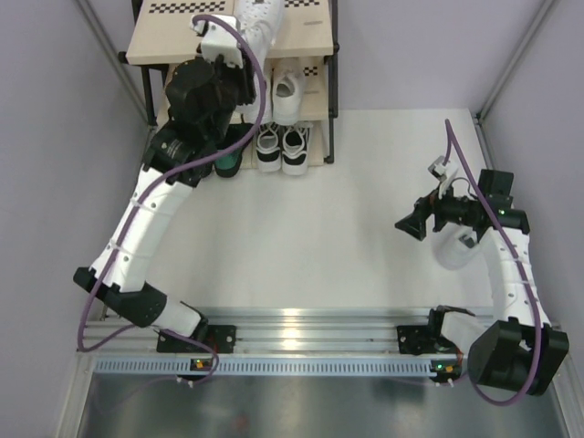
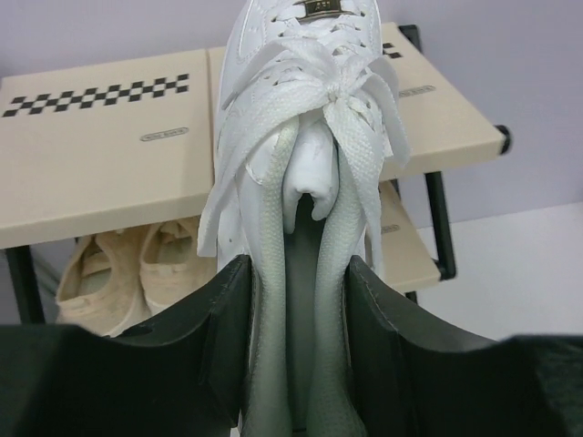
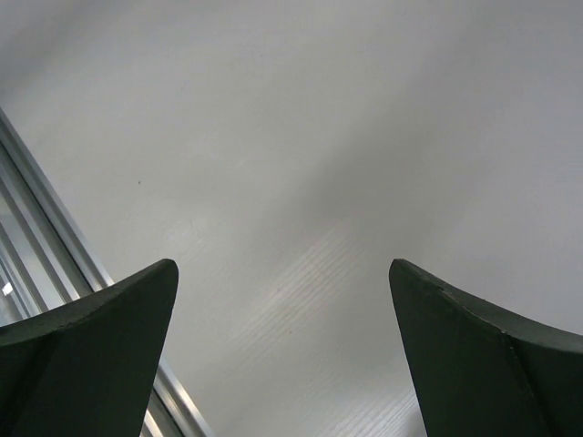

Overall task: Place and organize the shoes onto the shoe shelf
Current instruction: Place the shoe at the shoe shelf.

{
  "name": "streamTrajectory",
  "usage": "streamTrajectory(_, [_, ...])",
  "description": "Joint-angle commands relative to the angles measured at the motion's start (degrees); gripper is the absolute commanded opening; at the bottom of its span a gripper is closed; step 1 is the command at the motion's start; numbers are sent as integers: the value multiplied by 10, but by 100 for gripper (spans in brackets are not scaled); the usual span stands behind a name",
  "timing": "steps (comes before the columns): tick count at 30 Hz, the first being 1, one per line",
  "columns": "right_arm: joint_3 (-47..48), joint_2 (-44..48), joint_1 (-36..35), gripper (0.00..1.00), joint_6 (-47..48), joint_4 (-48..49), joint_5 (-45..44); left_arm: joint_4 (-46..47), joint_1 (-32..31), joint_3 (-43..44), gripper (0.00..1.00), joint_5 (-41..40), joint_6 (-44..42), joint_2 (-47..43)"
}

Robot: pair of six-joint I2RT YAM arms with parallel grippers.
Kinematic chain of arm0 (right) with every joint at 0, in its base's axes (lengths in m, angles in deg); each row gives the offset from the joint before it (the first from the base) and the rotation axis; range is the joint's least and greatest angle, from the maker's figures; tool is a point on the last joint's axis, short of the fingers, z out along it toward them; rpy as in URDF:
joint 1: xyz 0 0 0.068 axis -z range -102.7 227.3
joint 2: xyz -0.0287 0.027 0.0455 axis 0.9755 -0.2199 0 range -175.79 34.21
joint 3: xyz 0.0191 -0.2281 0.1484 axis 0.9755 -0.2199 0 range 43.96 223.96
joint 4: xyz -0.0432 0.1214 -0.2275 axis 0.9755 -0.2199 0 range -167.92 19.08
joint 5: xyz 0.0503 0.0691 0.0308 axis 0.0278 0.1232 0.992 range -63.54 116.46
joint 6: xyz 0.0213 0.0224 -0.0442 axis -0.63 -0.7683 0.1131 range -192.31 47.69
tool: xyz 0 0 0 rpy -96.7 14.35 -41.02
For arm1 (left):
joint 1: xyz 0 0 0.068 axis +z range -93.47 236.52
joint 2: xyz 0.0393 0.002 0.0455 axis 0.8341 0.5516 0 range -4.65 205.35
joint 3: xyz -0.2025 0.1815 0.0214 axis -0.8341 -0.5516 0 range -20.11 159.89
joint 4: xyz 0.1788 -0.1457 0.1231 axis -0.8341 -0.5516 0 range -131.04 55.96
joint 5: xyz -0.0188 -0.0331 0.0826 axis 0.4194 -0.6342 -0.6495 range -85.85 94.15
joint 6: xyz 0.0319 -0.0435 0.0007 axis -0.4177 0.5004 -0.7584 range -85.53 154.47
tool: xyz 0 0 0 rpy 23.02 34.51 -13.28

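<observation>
My left gripper (image 2: 296, 273) is shut on the heel collar of a white sneaker (image 2: 301, 109), one finger pressing on each side. The sneaker's toe points away over the top board of the shoe shelf (image 2: 100, 173). From above, that sneaker (image 1: 260, 20) is held above the shelf's top tier (image 1: 169, 36) with the left gripper (image 1: 245, 57) at its heel. Lower tiers hold beige sneakers (image 2: 137, 269), a small white sneaker (image 1: 288, 96), black-and-white sneakers (image 1: 281, 146) and a dark green shoe (image 1: 228, 157). My right gripper (image 1: 411, 224) (image 3: 282, 300) hangs open over bare table, holding nothing.
A pale rounded shape (image 1: 453, 248) sits beneath the right forearm; I cannot tell what it is. The white table (image 1: 301, 237) stretches between shelf and arm bases. An aluminium rail (image 1: 310, 328) runs along the near edge. Grey walls close in both sides.
</observation>
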Motion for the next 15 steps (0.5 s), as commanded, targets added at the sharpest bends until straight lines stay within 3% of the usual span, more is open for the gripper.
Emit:
streamTrajectory(1, [-8, 12, 10, 100, 7, 21, 11, 80, 62, 80, 0, 28, 8, 10])
streamTrajectory(10, [-10, 13, 15, 99, 7, 21, 12, 78, 190, 197, 0, 58, 10, 97])
streamTrajectory(15, [-10, 12, 17, 99, 7, 21, 12, 88, 222, 244, 0, 67, -2, 145])
